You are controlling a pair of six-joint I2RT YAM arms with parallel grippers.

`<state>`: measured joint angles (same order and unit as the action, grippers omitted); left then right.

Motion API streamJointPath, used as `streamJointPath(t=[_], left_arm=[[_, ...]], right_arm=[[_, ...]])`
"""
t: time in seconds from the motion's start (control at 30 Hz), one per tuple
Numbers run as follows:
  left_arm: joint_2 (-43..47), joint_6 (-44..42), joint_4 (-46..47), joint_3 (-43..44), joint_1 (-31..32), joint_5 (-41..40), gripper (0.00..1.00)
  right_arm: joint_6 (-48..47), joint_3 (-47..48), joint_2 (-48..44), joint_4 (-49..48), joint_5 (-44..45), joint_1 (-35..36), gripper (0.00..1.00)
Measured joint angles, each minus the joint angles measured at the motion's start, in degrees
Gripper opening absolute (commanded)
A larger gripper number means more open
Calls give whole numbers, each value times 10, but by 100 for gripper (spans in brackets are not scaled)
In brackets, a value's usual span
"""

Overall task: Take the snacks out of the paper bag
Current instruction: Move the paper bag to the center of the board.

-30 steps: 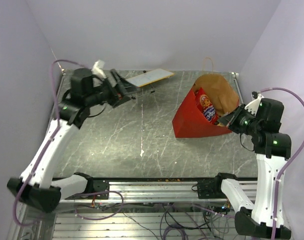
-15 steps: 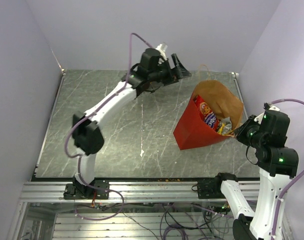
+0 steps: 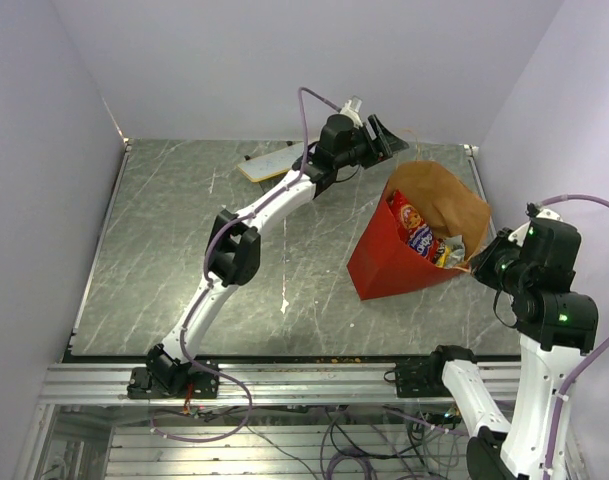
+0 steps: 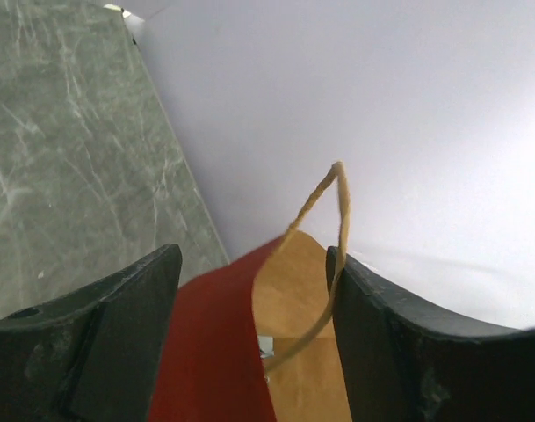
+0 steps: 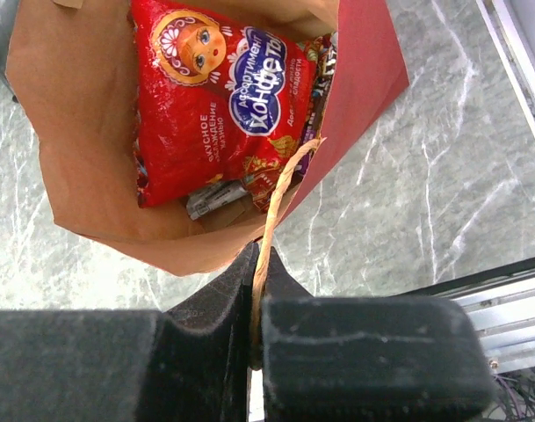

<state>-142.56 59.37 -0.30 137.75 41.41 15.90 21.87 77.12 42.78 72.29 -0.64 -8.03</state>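
Your right gripper pinches the string handle of the red paper bag; your left gripper is open. Take the red crinkly chip bag, probably light and slippery, by its edge.

Matt paper bag; glossy, crinkly chip bag.

One paper bag (one chip bag)

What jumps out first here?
The red paper bag stands tilted open at the right of the table, with a red chip bag and small packets inside. The right pincer is shut on its near handle; the left pincer, open, hovers at the far handle.
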Motion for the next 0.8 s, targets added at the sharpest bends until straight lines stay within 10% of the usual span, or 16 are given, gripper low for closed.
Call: streamJointPath(t=[0.43,0.8], left_arm=[[-30,50,103,18,2,-13,57],[-26,30,103,30,-2,-12,7]], right_arm=[[-27,8,29,-14,-26,0,3],[-42,22,31,-13,-47,0,4]])
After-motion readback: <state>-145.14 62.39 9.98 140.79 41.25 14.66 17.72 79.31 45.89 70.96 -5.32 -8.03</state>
